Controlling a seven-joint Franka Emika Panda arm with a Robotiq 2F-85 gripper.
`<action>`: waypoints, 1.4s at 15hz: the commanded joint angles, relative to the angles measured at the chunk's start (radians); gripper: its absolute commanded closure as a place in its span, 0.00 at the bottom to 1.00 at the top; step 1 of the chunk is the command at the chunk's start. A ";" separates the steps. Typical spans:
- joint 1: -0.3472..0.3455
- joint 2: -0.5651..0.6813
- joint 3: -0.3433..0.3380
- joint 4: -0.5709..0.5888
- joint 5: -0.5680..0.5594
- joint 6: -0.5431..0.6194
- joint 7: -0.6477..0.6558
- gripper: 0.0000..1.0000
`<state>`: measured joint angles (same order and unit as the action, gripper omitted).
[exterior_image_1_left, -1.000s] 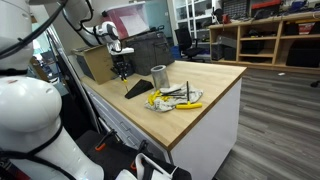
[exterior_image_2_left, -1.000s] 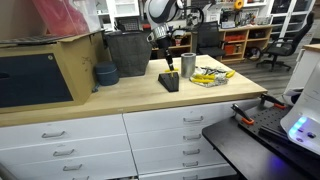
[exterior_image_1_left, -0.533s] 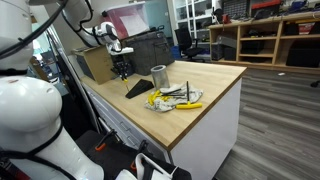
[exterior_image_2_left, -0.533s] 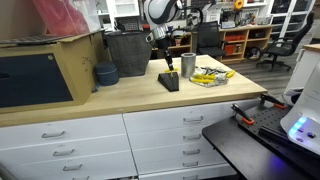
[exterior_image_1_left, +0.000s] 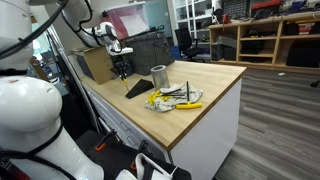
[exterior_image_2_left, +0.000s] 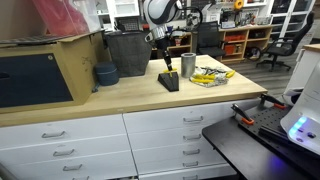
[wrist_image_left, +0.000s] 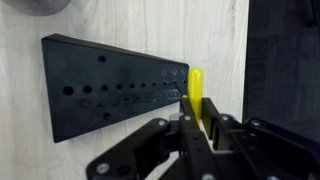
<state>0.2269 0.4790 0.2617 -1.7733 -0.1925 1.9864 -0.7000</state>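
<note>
My gripper (wrist_image_left: 198, 125) is shut on a thin yellow-handled tool (wrist_image_left: 197, 90), which sticks out from between the fingers. Just beneath it lies a black block (wrist_image_left: 110, 85) drilled with rows of holes; the tool's tip is at the block's right end, over the smaller holes. In both exterior views the gripper (exterior_image_2_left: 160, 42) (exterior_image_1_left: 121, 62) hangs over the back of the wooden counter, above the black wedge-shaped block (exterior_image_2_left: 169, 81) (exterior_image_1_left: 139, 90). Whether the tool touches the block I cannot tell.
A metal cup (exterior_image_2_left: 189, 65) stands beside the block, with a pile of yellow-handled tools (exterior_image_2_left: 210, 76) past it. A blue bowl (exterior_image_2_left: 106, 74), a black bin (exterior_image_2_left: 127, 52) and a cardboard box (exterior_image_2_left: 45, 70) line the counter's back. The counter edge (exterior_image_1_left: 205, 110) drops to the floor.
</note>
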 joint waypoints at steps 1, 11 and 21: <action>-0.004 -0.016 0.002 -0.056 -0.002 0.077 0.014 0.96; -0.066 -0.094 0.002 -0.163 0.102 0.082 -0.017 0.96; -0.040 -0.095 -0.010 -0.165 0.033 0.126 0.020 0.96</action>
<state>0.1657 0.3972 0.2626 -1.9040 -0.1097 2.0622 -0.7024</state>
